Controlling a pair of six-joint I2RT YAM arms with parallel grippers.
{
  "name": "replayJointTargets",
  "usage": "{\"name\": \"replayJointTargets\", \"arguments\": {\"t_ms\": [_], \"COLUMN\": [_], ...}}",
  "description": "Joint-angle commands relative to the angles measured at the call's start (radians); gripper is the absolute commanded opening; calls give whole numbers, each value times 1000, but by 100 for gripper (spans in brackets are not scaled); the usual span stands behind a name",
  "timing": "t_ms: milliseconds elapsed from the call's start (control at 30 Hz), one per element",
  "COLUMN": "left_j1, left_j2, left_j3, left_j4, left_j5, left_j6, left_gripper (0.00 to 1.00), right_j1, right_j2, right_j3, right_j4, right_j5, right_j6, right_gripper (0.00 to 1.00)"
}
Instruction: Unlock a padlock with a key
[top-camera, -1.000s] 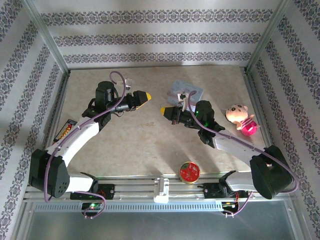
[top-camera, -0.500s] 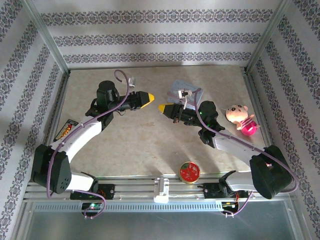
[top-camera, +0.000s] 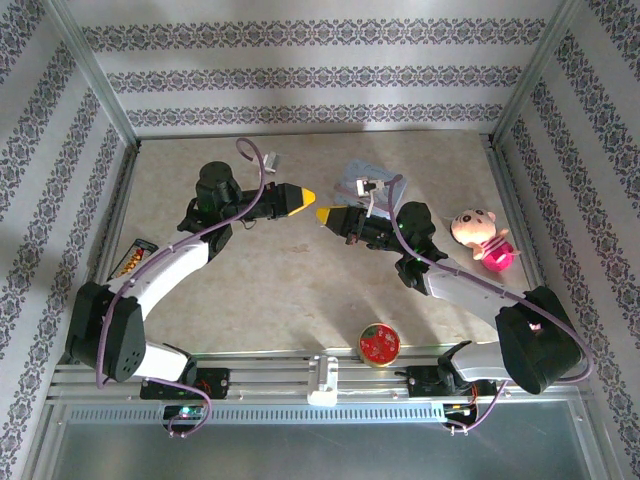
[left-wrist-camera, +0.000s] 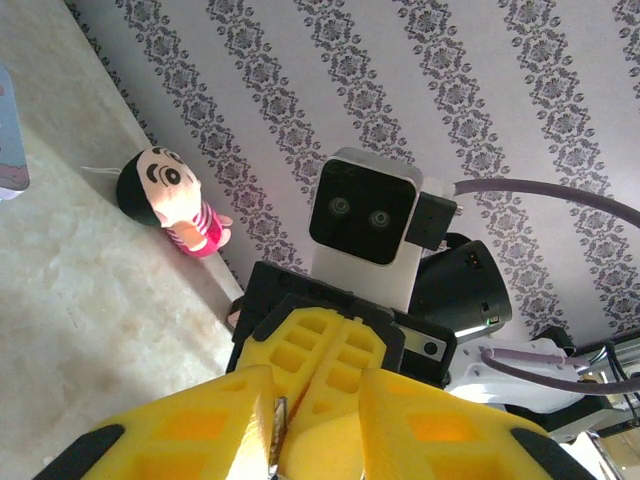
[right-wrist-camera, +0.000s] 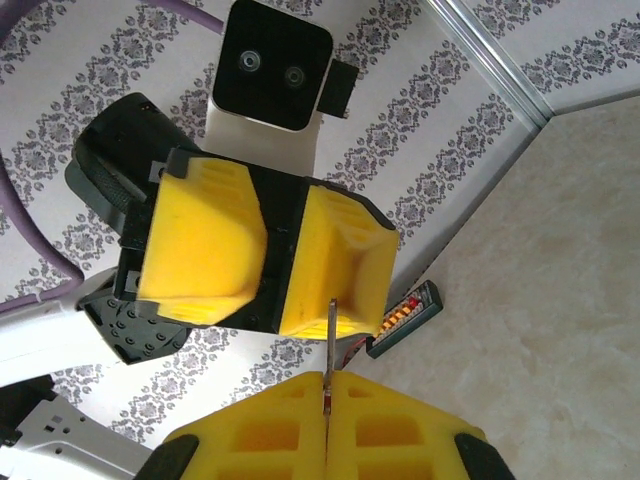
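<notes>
Above the middle of the table my left gripper (top-camera: 303, 196) and right gripper (top-camera: 323, 214) point at each other, tips almost touching. The right gripper (right-wrist-camera: 327, 400) is shut on the key (right-wrist-camera: 329, 335); its thin grey blade sticks out and reaches the left gripper's (right-wrist-camera: 285, 300) yellow fingers (right-wrist-camera: 340, 265). Those fingers stand slightly apart with the key's blade between them. In the left wrist view the key (left-wrist-camera: 272, 432) lies against the inner face of one left finger, with the shut right gripper (left-wrist-camera: 330, 345) right behind. The padlock is not in view.
A pastel tin (top-camera: 388, 181) lies behind the right gripper. A doll (top-camera: 480, 238) sits at the right, also seen as the doll (left-wrist-camera: 175, 205) by the wall. A round red-and-gold tin (top-camera: 379, 342) stands near the front rail. A small dark striped device (top-camera: 132, 257) lies at the left edge.
The left gripper has swung right and the right gripper has risen a little, so the gap between their tips has closed. The right gripper is still shut; the left has partly closed.
</notes>
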Motion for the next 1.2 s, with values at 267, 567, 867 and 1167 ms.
{"name": "replayJointTargets", "arguments": {"t_ms": [267, 567, 867, 1167], "left_j1": [-21, -26, -28, -30], "left_j2": [58, 61, 70, 80], "left_j3": [12, 11, 4, 2], "left_j4": [109, 130, 140, 145], "left_j5": [44, 54, 70, 69], "left_j6": [-48, -57, -70, -78], "left_gripper": [20, 0, 10, 0], "right_j1": [-1, -1, -1, -2], "right_j2": [18, 36, 43, 40], "right_j3": [9, 11, 7, -3], "right_j4": [67, 68, 81, 85], "right_j5": [-1, 16, 34, 48], "right_j6": [14, 23, 34, 43], "right_gripper": [0, 0, 0, 0]}}
